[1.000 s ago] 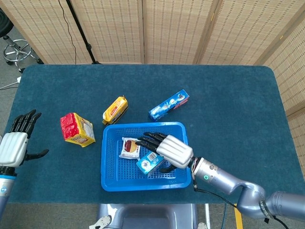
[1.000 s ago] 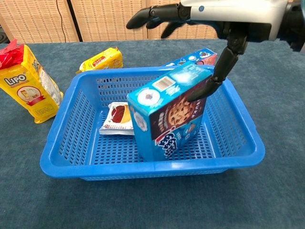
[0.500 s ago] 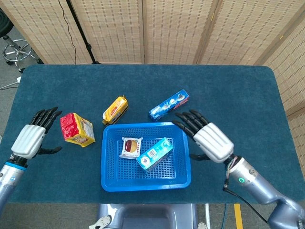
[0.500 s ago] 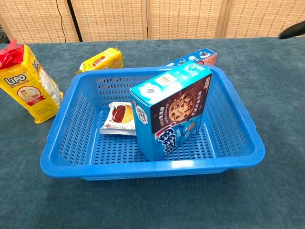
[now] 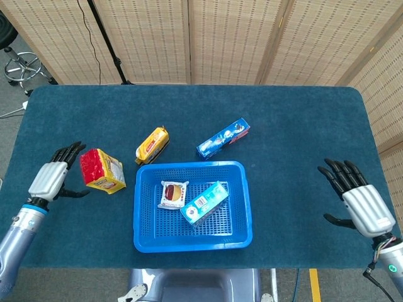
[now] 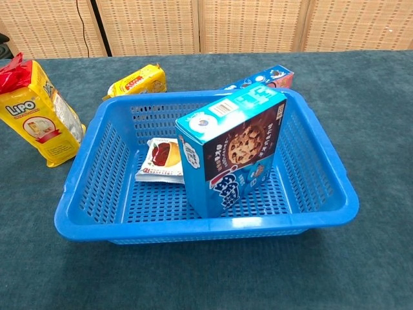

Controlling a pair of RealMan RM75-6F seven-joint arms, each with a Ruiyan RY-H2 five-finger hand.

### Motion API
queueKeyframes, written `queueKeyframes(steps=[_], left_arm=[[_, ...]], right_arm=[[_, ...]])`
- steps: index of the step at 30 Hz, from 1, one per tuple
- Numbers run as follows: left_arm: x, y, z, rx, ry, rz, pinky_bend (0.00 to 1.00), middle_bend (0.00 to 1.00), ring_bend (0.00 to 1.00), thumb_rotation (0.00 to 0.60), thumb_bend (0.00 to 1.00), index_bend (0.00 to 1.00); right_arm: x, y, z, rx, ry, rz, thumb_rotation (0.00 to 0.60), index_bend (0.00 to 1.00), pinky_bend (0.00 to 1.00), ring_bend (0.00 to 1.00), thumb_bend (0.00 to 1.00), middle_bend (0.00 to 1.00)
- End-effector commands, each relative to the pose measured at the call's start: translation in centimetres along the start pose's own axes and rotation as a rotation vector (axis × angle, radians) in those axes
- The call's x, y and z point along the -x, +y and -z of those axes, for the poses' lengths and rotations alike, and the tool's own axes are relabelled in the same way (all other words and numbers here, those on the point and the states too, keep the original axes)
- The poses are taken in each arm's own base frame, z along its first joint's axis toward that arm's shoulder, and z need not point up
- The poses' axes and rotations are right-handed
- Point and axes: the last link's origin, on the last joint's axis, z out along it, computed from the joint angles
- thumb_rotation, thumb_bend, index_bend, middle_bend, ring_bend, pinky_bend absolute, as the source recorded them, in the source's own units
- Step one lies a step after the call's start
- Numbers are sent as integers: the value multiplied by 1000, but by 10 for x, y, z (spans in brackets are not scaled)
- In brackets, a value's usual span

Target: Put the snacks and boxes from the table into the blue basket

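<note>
The blue basket [image 5: 143, 207] [image 6: 322, 161] sits near the table's front edge. Inside it stand a blue cookie box [image 5: 203, 202] [image 6: 231, 150] and a small white snack packet [image 5: 172, 194] [image 6: 161, 159]. A yellow-and-red Lipo bag [image 5: 101, 170] [image 6: 37, 115] lies left of the basket. A small yellow packet [image 5: 152, 145] [image 6: 137, 79] and a long blue box [image 5: 223, 138] [image 6: 264, 77] lie behind it. My left hand [image 5: 53, 179] is open, fingers spread, right beside the Lipo bag. My right hand [image 5: 357, 199] is open at the table's right edge, holding nothing. Neither hand shows in the chest view.
The dark blue table [image 5: 296, 126] has rounded corners, and wicker screens [image 5: 233, 38] stand behind it. A stool [image 5: 22, 66] and a black stand [image 5: 107, 41] are on the floor at the far left.
My right hand let go of the cookie box in the basket and drew back to the right edge. My left hand moved in toward the Lipo bag.
</note>
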Motion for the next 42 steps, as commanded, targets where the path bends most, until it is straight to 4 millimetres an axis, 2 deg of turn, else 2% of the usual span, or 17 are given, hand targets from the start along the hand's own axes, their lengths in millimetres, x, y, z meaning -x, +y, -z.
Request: queueKeyframes(steps=[1,4,9,10,12,13,15,17,20,23,30,37,42], left_arm=[[9,2,-8,-8,-30,53,0,0,0,600,32,0],[16,5,-16,-4,-52,90,0,0,0,600,32,0],[25,10,-26,8,-77,131,2,0,0,600,32,0],[27,10,-27,6,-82,137,29,0,0,600,35,0],[28,11,-29,3,-81,144,150,0,8,600,52,0],[30,10,-31,-6,-77,141,246,14,52,600,75,0],[32,10,-34,-21,-70,142,364,112,190,600,129,58],[31,12,-36,-31,-47,157,454,280,341,600,196,237],[27,15,-34,-37,13,171,525,403,438,600,253,401],[22,19,-30,-22,50,189,544,439,469,600,271,464],[-10,36,-14,74,137,211,544,439,465,600,271,471],[-46,82,20,298,171,255,544,438,461,600,271,456],[-49,123,40,443,115,243,544,438,461,600,269,453]], right_arm=[[12,8,18,56,-11,-50,600,0,0,0,0,0],[17,9,27,75,2,-67,600,0,0,0,0,0],[19,7,31,86,22,-86,600,0,0,0,0,0],[18,6,31,87,25,-97,600,0,0,0,0,0],[17,5,30,86,32,-108,600,0,0,0,0,0],[16,5,29,85,41,-119,600,0,0,0,0,0],[13,5,29,85,56,-127,600,0,0,0,0,0],[11,7,29,91,67,-133,600,0,0,0,0,0],[10,11,30,105,82,-148,600,0,0,0,0,0],[9,12,29,104,87,-152,600,0,0,0,0,0],[11,11,28,101,82,-155,600,0,0,0,0,0],[12,10,26,107,81,-155,600,0,0,0,0,0],[12,11,26,116,85,-154,600,0,0,0,0,0]])
